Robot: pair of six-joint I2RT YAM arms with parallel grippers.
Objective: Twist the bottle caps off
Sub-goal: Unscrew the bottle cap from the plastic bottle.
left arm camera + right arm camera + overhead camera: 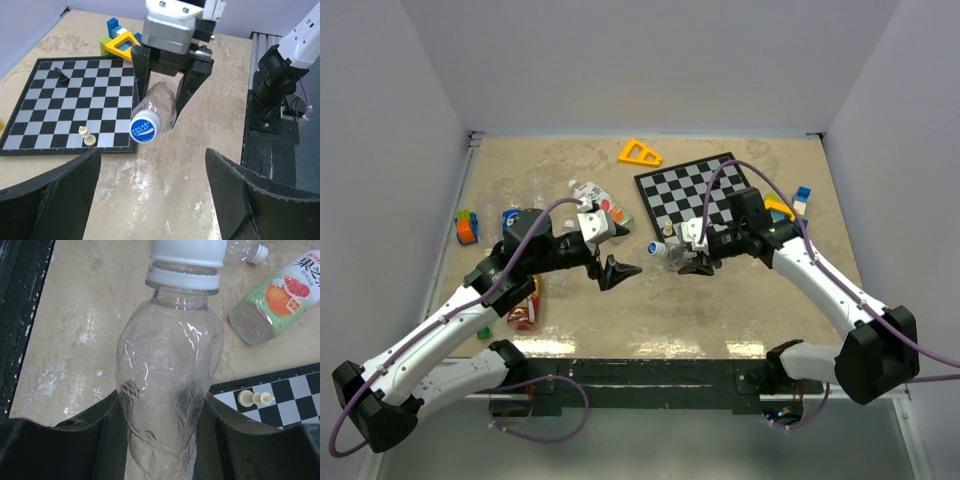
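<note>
Clear bottle (170, 380): empty and thin-walled; judged light, easily crushed and slick. Best hold is low on the body, with a second grip on the cap (143, 129) for turning.

Right gripper (161, 102) is clamped on the bottle body, holding it sideways at the near-left corner of the chessboard (705, 195).

The cap points at the left gripper (620, 275). Its 2 fingers stand apart, short of the cap and not touching it.

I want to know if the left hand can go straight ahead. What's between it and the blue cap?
Only bare, scuffed table lies between the left hand and the blue cap. The left wrist view shows it.
</note>
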